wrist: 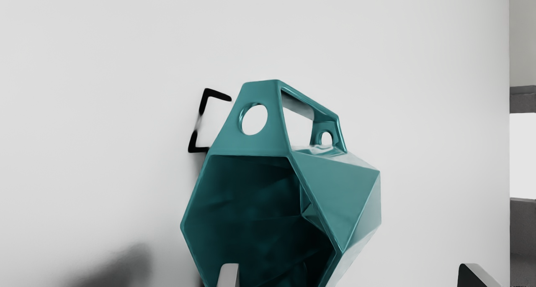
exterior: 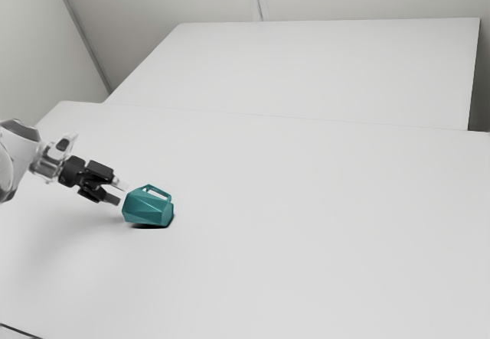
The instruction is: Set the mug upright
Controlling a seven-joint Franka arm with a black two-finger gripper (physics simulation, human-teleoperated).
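The glossy teal faceted mug (wrist: 351, 186) has an angular rim and a handle (wrist: 268, 142) pierced by 2 round holes. It lies on its side on the smooth white table (exterior: 306, 239), mouth toward the open gripper (exterior: 119, 192), just ahead of its 2 parted fingertips.

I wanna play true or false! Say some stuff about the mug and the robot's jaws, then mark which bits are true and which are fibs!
1. The mug is lying on its side. True.
2. The mug is bright red. False: it is blue-green.
3. The handle is on the mug's upper side. True.
4. The mug's mouth faces away from the jaws. False: the mouth faces toward them.
5. The jaws are spread apart. True.
6. The jaws are squeezing the handle. False: they hold nothing.
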